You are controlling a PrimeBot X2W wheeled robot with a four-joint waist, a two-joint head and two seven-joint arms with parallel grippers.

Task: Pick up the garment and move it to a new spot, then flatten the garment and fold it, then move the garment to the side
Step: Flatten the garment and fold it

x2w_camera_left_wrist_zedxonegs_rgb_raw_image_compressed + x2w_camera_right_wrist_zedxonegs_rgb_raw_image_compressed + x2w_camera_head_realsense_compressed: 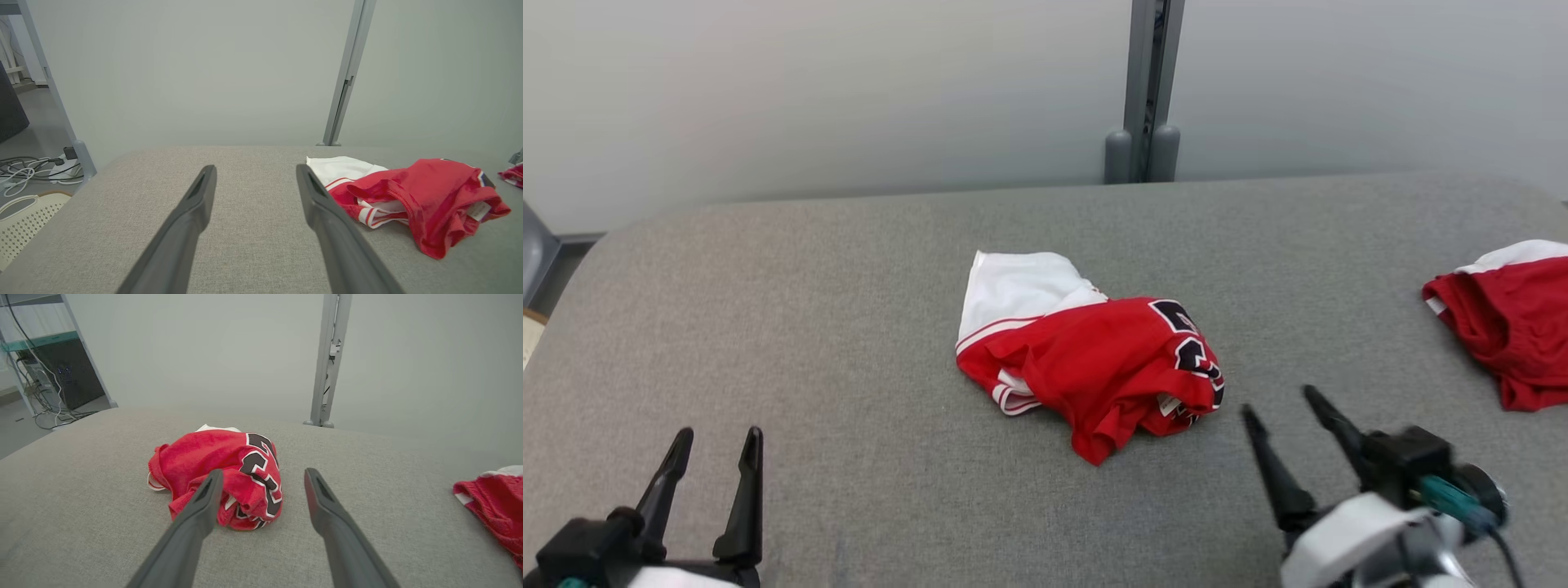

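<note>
- The garment (1086, 359) lies crumpled in a red and white heap near the middle of the grey surface (849, 327), with its black number print (1196, 351) turned toward my right side.
- My right pincer (1278, 402) is released and empty, hovering just beside the heap's near right edge. In its wrist view, 1 finger overlaps the red folds and the other points at bare surface.
- My left pincer (720, 433) is also released and empty, well apart from the heap on the left.
- I judge the step in hand to be the first pick-up, and the right pincer is best placed for it.
- I would nudge it left first, so a thick raised fold near the print sits centred between the 2 fingers rather than a thin hem.
- The cloth looks slick, so I would clench fully before lifting.
- I would lift until the hanging tail clears the surface, not drag it.
- I would carry it away from the second red garment (1511, 327) at the far right, toward open surface with room for flattening.
</note>
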